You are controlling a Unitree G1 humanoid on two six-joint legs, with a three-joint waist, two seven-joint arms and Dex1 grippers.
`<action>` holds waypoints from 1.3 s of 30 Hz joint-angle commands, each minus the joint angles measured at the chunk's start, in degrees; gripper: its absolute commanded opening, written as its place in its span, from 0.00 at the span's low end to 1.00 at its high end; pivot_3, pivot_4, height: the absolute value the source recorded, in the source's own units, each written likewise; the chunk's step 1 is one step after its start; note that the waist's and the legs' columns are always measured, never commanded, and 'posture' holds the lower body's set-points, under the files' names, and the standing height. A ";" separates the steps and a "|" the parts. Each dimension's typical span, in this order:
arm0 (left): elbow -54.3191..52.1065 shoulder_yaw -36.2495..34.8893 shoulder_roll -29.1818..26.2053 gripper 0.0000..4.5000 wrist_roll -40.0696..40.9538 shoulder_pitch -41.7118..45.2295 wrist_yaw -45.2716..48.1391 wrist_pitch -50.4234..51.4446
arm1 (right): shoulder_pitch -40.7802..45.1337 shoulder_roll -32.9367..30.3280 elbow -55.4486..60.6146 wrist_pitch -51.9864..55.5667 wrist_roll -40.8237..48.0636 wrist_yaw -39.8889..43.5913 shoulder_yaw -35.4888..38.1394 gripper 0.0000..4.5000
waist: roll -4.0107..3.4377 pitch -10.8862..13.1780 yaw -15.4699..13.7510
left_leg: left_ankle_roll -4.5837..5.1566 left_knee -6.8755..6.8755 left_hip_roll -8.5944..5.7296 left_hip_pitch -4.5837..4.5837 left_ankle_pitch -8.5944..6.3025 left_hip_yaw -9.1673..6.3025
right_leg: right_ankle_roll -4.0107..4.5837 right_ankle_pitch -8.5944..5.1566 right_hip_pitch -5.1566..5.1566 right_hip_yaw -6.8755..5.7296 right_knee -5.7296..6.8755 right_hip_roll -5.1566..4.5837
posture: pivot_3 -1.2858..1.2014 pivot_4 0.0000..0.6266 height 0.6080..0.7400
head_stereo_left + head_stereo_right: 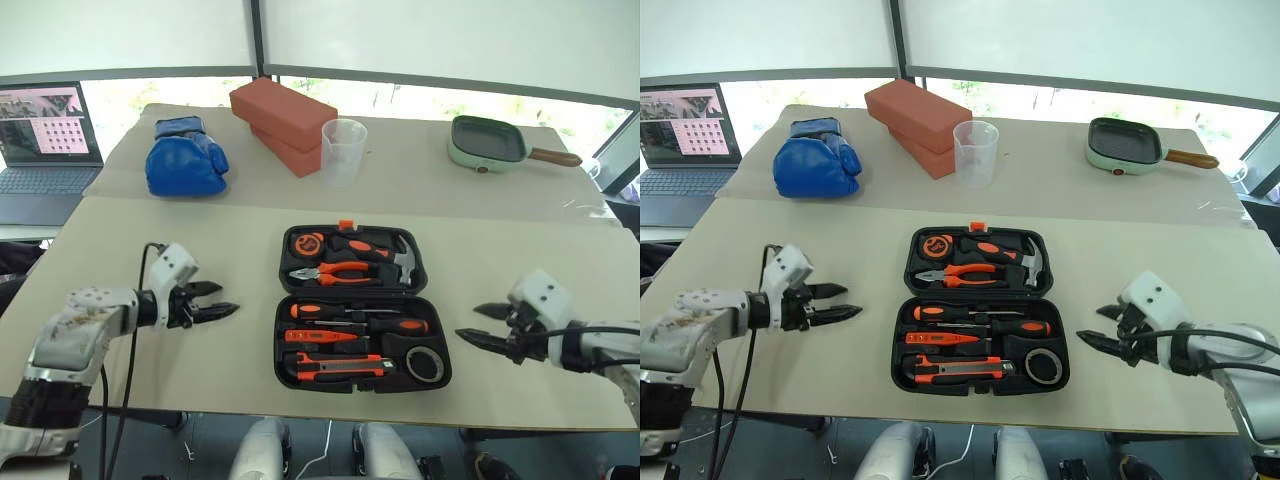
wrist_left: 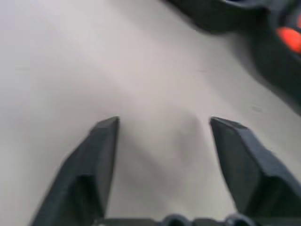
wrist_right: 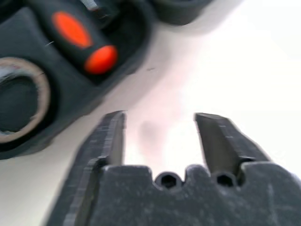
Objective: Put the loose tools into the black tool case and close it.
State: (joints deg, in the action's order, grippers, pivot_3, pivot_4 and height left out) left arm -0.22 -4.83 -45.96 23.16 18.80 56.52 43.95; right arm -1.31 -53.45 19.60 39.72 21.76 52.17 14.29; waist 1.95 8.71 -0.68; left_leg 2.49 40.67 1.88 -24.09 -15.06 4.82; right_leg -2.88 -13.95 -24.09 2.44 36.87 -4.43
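The black tool case (image 1: 358, 308) lies open near the front edge of the tabletop (image 1: 200, 260), midway between the two arms. Its hinge line runs side to side, so the lid half sits toward the back edge and the tray half toward the front. The loose tools (image 1: 345, 338), namely screwdrivers, a slim orange tool and a utility knife, appear to be already seated in the tray's slots, each lying lengthwise across the case. Pliers (image 1: 335, 272) and a hammer (image 1: 398, 258) fill the lid half.

The left gripper (image 1: 218, 300) hovers over the bare tabletop off the case's left side, its fingers spread wide and empty, pointing inward at the case. The right gripper (image 1: 485, 326) hovers off the right side, also spread and empty, aimed at the tray's right end.

What remains, by my reading, is folding the lid half forward over the tray. The right gripper looks slightly nearer to the case; the lid's far rim lies diagonally away from both.
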 commanded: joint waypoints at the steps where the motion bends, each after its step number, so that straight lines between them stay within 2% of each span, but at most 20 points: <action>1: 1.41 -2.08 3.07 1.00 5.17 9.53 -3.09 9.21 | 9.66 1.14 -6.72 3.20 2.41 -1.33 0.10 0.99 | 0.02 0.01 -0.02 | -0.01 0.06 -0.05 -0.04 0.02 0.00 | -0.03 0.03 -0.01 0.00 0.01 0.01 | 0.52 0.24 0.99; 6: 5.03 0.69 8.66 1.00 5.79 17.85 -7.58 15.85 | 22.13 4.85 -16.21 9.31 3.16 -4.06 -3.70 0.99 | 0.02 0.00 0.16 | 0.00 0.06 -0.09 -0.07 0.01 -0.01 | -0.03 0.04 -0.05 0.00 0.04 0.03 | 0.52 0.24 0.99; 12: 13.28 3.40 14.44 1.00 2.90 24.01 -12.07 14.50 | 34.31 9.80 -27.77 14.94 2.70 -6.68 -7.03 0.99 | 0.02 0.01 0.56 | -0.06 0.04 -0.13 -0.18 0.05 -0.01 | -0.01 0.05 -0.17 0.02 0.07 0.03 | 0.52 0.24 0.99; 18: 16.83 4.86 16.80 1.00 1.20 25.38 -12.85 12.05 | 42.41 15.36 -35.64 18.56 2.89 -9.34 -8.17 0.99 | 0.02 0.01 0.93 | -0.06 -0.01 -0.11 -0.19 0.05 -0.01 | -0.01 0.05 -0.19 0.02 0.06 0.02 | 0.52 0.24 0.99; 20: 16.76 4.50 17.18 1.00 1.43 25.28 -12.93 12.10 | 43.45 16.50 -36.92 18.60 2.42 -10.18 -8.64 0.99 | 0.01 0.01 0.98 | -0.06 -0.02 -0.11 -0.20 0.05 -0.01 | -0.01 0.05 -0.19 0.01 0.10 0.00 | 0.52 0.24 0.99; 24: 15.82 5.01 16.98 0.78 1.36 24.84 -12.79 13.05 | 43.94 16.81 -37.46 18.38 1.26 -10.32 -10.12 0.79 | 0.01 0.01 0.92 | -0.07 -0.02 -0.10 -0.21 0.05 -0.01 | -0.01 0.06 -0.19 0.00 0.17 -0.02 | 0.52 0.24 0.99; 33: 6.69 3.04 14.22 0.78 5.74 21.20 -12.25 21.40 | 37.44 12.90 -26.38 23.53 4.41 -6.83 -11.07 0.79 | 0.01 0.01 1.32 | -0.06 -0.06 -0.03 -0.22 0.04 -0.03 | -0.02 0.06 -0.20 0.00 0.20 -0.02 | 0.52 0.24 0.99; 39: 4.85 4.20 14.32 0.78 5.77 19.42 -13.70 23.82 | 36.44 13.89 -26.29 22.80 3.73 -7.90 -11.67 0.79 | 0.01 0.01 1.37 | -0.06 -0.06 -0.05 -0.19 0.04 -0.04 | -0.01 0.06 -0.20 0.02 0.10 -0.03 | 0.52 0.24 0.99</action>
State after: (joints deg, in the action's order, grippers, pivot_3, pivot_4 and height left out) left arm 6.39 -0.56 -31.40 28.47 38.01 43.33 66.73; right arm 34.57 -39.65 -7.87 63.19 25.47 44.74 2.46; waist 1.96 8.72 0.68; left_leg 2.42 40.61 1.83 -24.27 -15.02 4.78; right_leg -2.89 -13.89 -24.29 2.46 36.97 -4.45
